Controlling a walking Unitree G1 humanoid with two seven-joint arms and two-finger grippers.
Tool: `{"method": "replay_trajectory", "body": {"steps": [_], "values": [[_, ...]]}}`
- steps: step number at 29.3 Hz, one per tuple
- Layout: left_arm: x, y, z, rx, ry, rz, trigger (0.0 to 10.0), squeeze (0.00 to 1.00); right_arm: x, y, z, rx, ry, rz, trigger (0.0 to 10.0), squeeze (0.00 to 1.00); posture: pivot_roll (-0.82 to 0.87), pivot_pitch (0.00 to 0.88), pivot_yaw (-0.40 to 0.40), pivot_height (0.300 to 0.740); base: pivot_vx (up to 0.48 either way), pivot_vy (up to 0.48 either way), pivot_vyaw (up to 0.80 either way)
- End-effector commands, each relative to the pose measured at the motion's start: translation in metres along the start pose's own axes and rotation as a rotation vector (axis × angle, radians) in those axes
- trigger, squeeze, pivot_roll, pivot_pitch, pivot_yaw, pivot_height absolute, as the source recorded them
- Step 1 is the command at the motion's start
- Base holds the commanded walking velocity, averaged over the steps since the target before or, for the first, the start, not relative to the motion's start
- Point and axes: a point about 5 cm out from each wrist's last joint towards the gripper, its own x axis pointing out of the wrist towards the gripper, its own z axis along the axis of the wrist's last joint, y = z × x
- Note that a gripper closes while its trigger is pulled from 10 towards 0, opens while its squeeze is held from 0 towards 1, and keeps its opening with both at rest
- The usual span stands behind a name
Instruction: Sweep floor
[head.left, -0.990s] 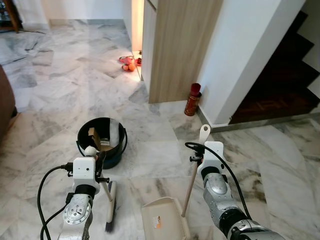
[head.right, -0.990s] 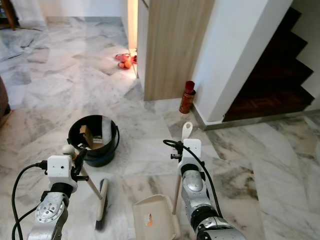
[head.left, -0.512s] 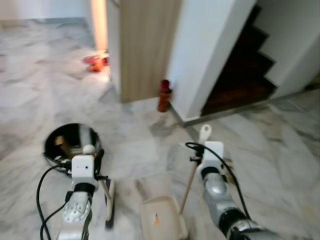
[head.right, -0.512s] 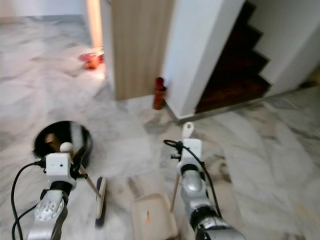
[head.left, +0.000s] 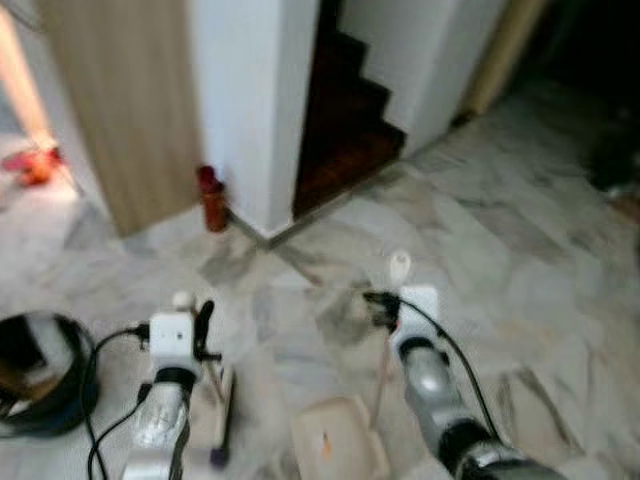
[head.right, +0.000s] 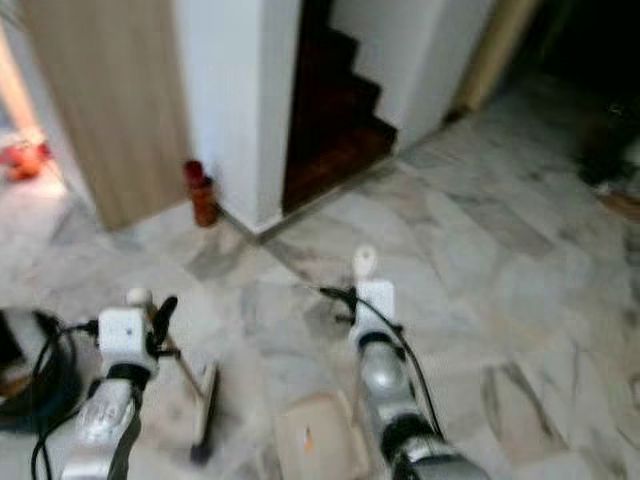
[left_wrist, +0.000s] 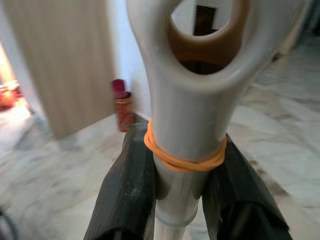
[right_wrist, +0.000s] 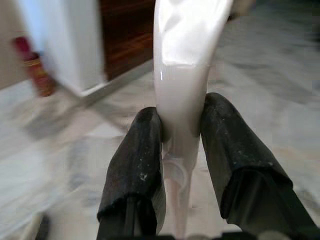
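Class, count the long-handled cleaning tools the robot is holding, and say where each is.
2: the broom in the left pincer, and the dustpan in the right pincer.

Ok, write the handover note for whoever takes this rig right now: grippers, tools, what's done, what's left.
Left gripper: shut on the broom handle, just below its orange rubber band; the broom head rests on the marble floor.
Right gripper: shut on the dustpan handle; the dustpan sits on the floor between the arms.
The black bin is to the robot's left. Ahead: a red canister by the white pillar and the dark stairs.
Done: both tools are in hand. The head views are blurred, so I can't tell whether there is dirt on the floor or in the pan.
Left: sweep, collect, empty into the bin.
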Motion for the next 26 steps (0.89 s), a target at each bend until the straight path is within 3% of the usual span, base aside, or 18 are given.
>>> {"method": "replay_trajectory", "body": {"steps": [1, 26], "values": [[0.0009, -0.0023, 0.0038, 0.0, -0.028, -0.017, 10.0, 0.0, 0.0024, 0.0062, 0.0091, 0.005, -0.048, 0.014, 10.0, 0.0, 0.03, 0.0, -0.099, 0.74, 0.0, 0.0, -0.8], [0.0007, -0.0057, 0.0032, -0.003, -0.029, -0.04, 10.0, 0.0, 0.0015, 0.0081, 0.0088, 0.01, -0.054, 0.016, 10.0, 0.0, 0.03, 0.0, -0.091, 0.74, 0.0, 0.0, -0.8]]}}
